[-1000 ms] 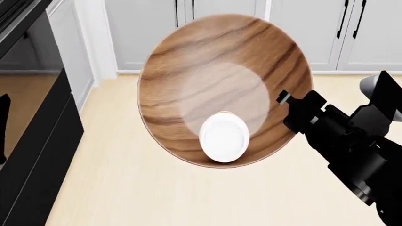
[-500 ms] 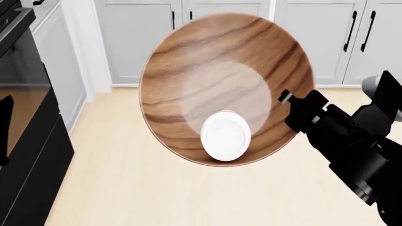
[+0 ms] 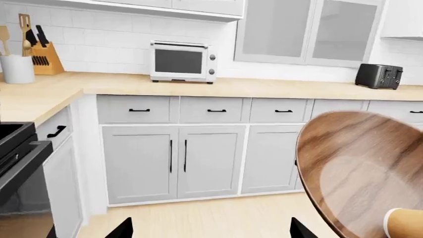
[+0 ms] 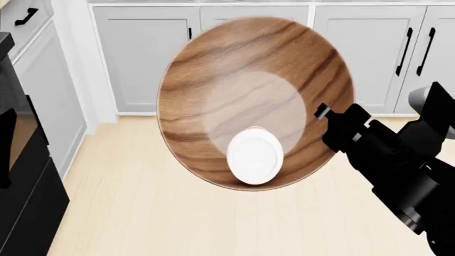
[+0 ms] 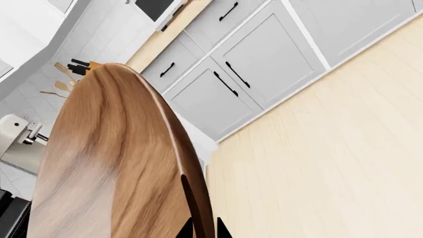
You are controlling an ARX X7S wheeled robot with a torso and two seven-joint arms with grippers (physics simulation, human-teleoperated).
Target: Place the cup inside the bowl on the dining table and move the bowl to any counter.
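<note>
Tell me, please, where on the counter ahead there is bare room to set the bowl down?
The counter is bare between the toaster oven and the black toaster, and on the corner stretch left of the oven. It is crowded only at the far left, by the knife block and white utensil crock.

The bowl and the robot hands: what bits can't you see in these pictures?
- Cup: head view shows only its lid; left wrist view's edge crops it.
- Right gripper: fingers on the bowl rim, mostly cropped by right wrist view's edge.
- Left gripper: only finger tips show; open.
- Dining table: not in view.
</note>
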